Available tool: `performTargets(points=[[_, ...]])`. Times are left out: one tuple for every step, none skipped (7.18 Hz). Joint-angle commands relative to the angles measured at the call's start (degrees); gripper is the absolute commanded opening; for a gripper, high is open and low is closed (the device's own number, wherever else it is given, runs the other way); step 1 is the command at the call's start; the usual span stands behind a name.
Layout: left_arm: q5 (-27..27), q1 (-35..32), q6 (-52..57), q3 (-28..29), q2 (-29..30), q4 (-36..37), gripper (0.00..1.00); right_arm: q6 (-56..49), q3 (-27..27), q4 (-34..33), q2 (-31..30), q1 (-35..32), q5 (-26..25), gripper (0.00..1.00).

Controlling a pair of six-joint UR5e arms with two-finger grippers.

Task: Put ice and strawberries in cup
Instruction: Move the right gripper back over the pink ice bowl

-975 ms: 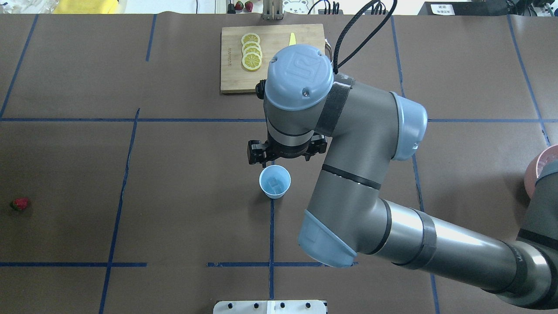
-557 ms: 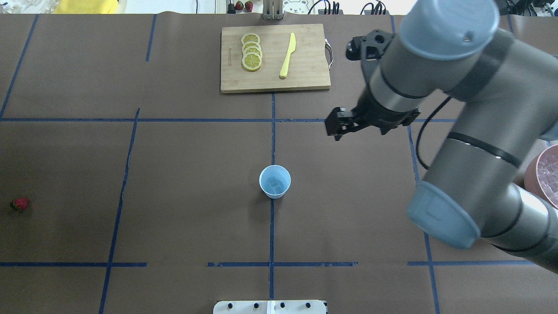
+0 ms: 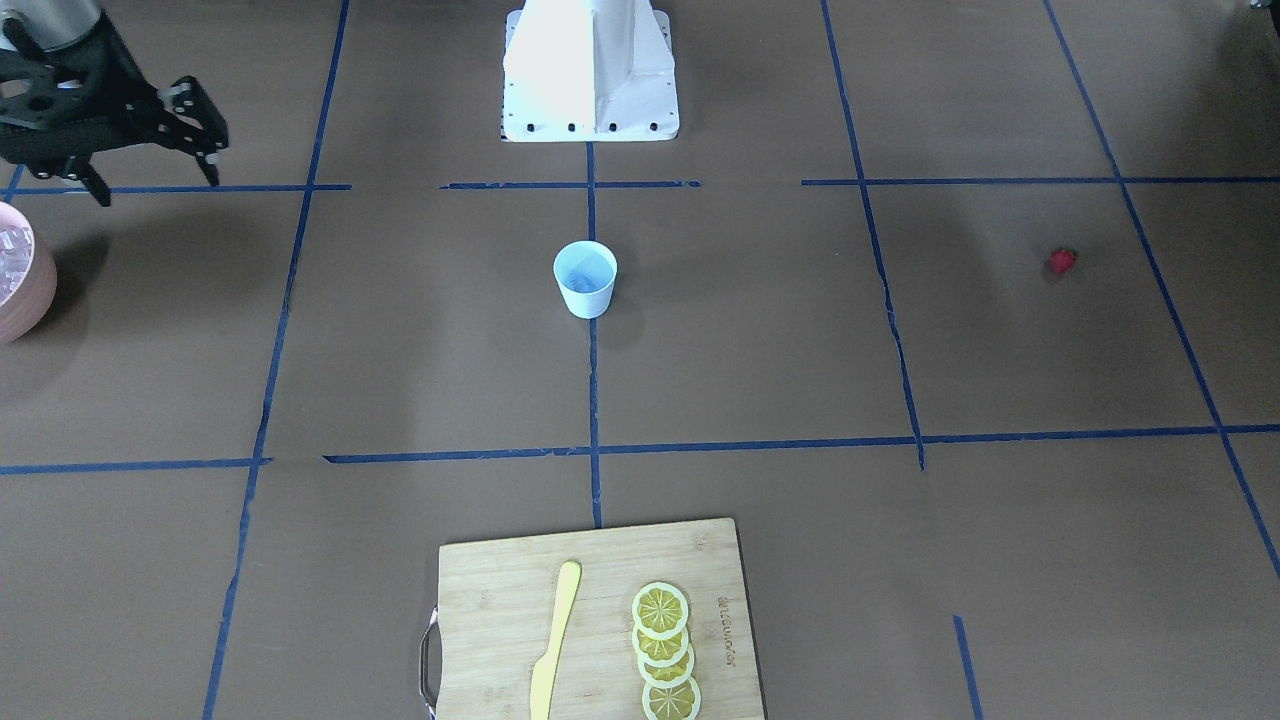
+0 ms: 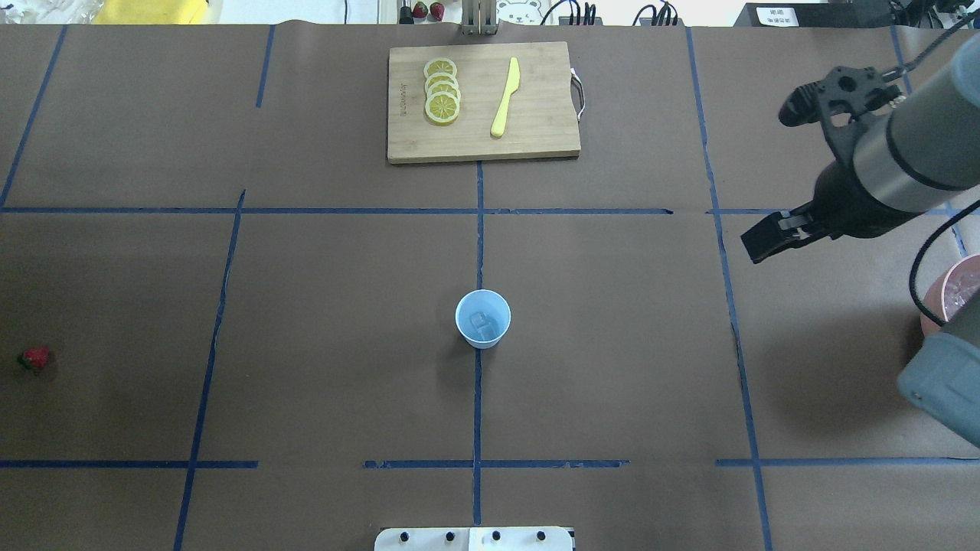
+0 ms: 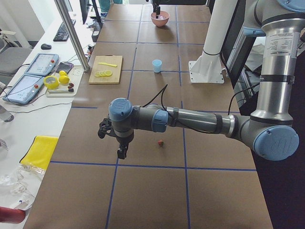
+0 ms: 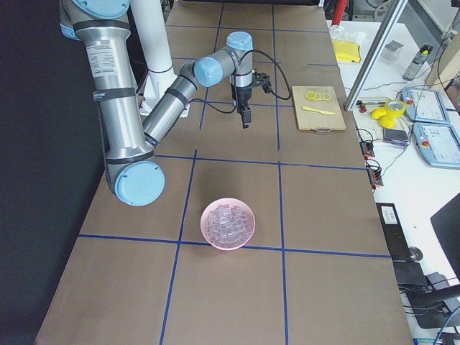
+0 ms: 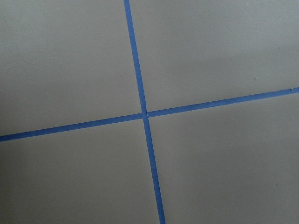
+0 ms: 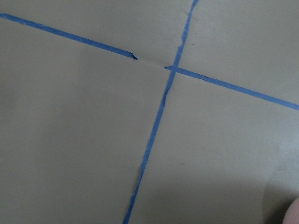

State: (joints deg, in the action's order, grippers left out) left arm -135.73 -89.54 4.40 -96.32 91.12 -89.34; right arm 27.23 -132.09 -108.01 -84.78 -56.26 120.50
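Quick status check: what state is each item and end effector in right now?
Cup: upright, ice inside, no strawberry.
Strawberry: lying far from the cup, ungrasped.
Bowl: upright, full of ice cubes.
Right end effector: open, empty, raised.
Left end effector: near the strawberry, open or shut unclear.
Knife: flat on the cutting board.

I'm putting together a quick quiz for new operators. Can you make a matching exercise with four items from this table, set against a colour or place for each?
Things:
1. cup
2. strawberry
3. lemon slices
4. bowl

Descriptions:
a. on the wooden board
b. red, alone far out on the robot's left
c. pink, filled with ice
d. light blue, in the middle

Pairs: 1-d, 2-b, 3-a, 4-c
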Motion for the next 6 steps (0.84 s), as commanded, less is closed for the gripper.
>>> performTargets(points=[[-0.06, 0.07, 0.00, -0.01, -0.06, -0.04, 1.00, -7.35, 3.22, 15.56, -16.23, -8.14, 6.57, 0.99], [-0.06, -0.02, 0.00, -0.01, -0.06, -0.04, 1.00, -7.37, 8.55, 27.47, -22.04, -8.94, 7.37, 0.99], [-0.06, 0.07, 0.00, -0.09, 0.02, -0.04, 1.00, -7.37, 16.09, 39.51, -24.97, -10.43, 9.56, 0.99], [-0.06, 0.07, 0.00, -0.10, 0.02, -0.04, 1.00, -7.80, 20.25, 41.89, -25.09, -13.06, 11.58, 0.99], [-0.06, 0.07, 0.00, -0.10, 0.02, -0.04, 1.00, -7.81, 20.99, 41.39, -25.09, -13.87, 11.51, 0.99], [-0.06, 0.07, 0.00, -0.10, 0.02, -0.04, 1.00, -7.98, 23.17, 41.56, -25.17, -13.87, 10.99, 0.99]])
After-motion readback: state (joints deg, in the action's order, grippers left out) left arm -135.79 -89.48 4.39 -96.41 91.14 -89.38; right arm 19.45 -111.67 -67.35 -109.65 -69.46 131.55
